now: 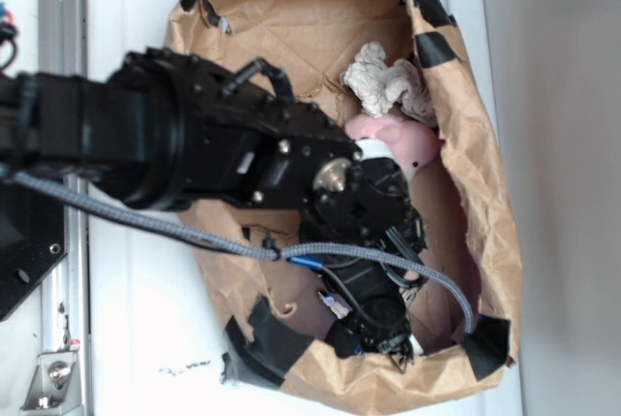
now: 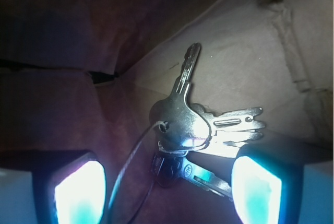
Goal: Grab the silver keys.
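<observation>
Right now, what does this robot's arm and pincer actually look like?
The arm is chunky matte black, with silver screws and a brass-coloured fitting at the wrist. A grey braided cable runs along it, beside thin blue wires. From the wrist view, the pincer has dark fingers with pale, blue-glowing pads.

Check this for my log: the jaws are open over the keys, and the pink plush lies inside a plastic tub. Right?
One slip: the plush lies in a crumpled brown paper bag, not a plastic tub, as the exterior view shows. The rest holds: in the wrist view the jaws stand open over the keys.
</observation>
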{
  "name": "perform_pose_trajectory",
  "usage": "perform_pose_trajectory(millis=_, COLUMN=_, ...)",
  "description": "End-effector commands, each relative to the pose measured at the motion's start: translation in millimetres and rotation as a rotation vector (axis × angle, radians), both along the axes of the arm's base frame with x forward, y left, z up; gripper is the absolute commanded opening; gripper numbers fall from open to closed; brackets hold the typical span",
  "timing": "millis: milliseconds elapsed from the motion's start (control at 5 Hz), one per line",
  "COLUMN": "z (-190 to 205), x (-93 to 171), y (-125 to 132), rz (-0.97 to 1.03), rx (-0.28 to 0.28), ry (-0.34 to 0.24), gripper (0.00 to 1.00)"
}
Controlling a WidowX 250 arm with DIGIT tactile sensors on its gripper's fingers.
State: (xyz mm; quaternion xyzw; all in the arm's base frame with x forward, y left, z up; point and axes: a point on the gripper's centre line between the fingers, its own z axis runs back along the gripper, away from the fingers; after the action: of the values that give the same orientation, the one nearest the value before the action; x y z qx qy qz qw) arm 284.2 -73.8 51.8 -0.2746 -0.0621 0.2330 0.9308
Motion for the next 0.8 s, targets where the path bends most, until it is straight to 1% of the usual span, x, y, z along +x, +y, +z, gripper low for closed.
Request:
perform_pose_trajectory(millis=0, z=3.8, x=6.4, y=-8.2, rz=-0.038, rx=0.009, ry=-0.028, gripper=0.00)
perform_pose_trajectory(millis=600, z=8.7, x=8.4, y=1.1, rz=-0.027, rx=0.031, ry=-0.041, gripper=0.00)
